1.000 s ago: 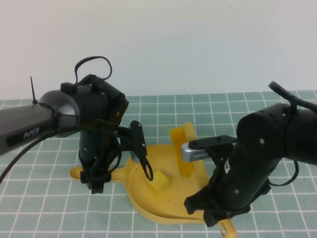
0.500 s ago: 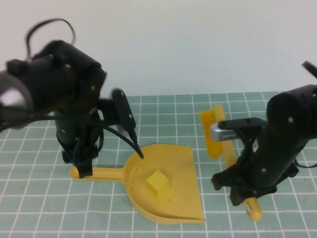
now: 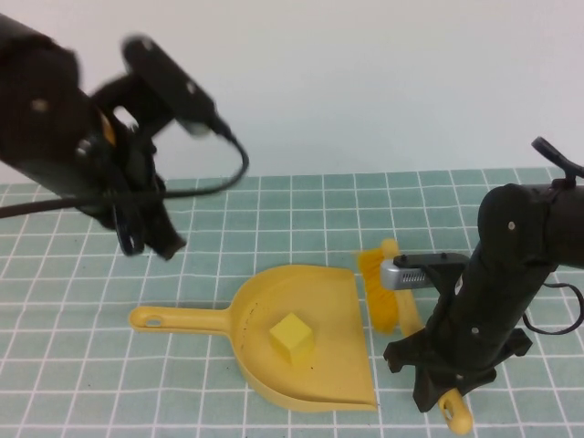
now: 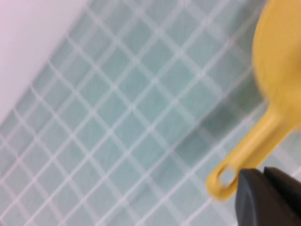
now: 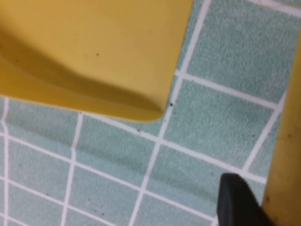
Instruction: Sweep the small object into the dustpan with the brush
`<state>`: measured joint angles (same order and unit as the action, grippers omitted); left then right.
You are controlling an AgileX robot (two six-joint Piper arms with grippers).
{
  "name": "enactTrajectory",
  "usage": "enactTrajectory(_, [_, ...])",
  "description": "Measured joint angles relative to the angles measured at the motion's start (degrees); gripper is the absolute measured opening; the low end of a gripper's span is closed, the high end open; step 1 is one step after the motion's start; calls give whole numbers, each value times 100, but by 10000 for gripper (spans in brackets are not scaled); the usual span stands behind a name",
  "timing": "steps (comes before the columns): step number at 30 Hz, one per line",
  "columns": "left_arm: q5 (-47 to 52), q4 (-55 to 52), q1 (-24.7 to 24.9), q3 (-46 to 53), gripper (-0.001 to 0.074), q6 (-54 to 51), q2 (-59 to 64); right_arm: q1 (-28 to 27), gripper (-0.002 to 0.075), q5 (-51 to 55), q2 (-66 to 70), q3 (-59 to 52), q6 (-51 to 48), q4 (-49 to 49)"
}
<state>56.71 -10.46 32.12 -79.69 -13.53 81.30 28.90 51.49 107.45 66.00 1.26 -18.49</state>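
Observation:
The yellow dustpan (image 3: pixel 324 379) lies flat at mid-table, its handle pointing left. The small pale-yellow cube (image 3: pixel 292 337) sits inside the scoop. My left gripper (image 3: pixel 151 245) is lifted above and behind the handle's end hole (image 3: pixel 151 318), shut and empty. In the left wrist view the fingers (image 4: pixel 254 197) hang over the dustpan handle (image 4: pixel 256 148). My right gripper (image 3: pixel 438 394) is low, right of the scoop, shut on the brush handle (image 3: pixel 453 412). The bristles (image 3: pixel 379 290) rest beside the scoop's right edge. The right wrist view shows one finger (image 5: pixel 235 200), the brush handle (image 5: pixel 288 141) and the dustpan's corner (image 5: pixel 94 47).
A green mat with a white grid (image 3: pixel 301 205) covers the table up to a plain white wall (image 3: pixel 365 82). A cable (image 3: pixel 214 178) loops from my left arm.
My left gripper let go of the dustpan handle and rose up and left. My right gripper drew the brush out of the scoop to its right, then lowered it.

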Motion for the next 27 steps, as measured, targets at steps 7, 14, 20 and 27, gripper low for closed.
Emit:
enactTrajectory(7, [-695,553,0,0,0,375,-600,0,233,-27,9,0,126,180])
enactTrajectory(14, [-935,1016,0,0,0,416,-996,0,364,-3,9,0,302,296])
enactTrajectory(20, [-1470,1015,0,261,0,658,-1405,0,373,327,9,0,510,772])
enactTrajectory(27, [-2426,1207,0,1117,0,754,-1740,-11,357,790,-778,0,887,1473])
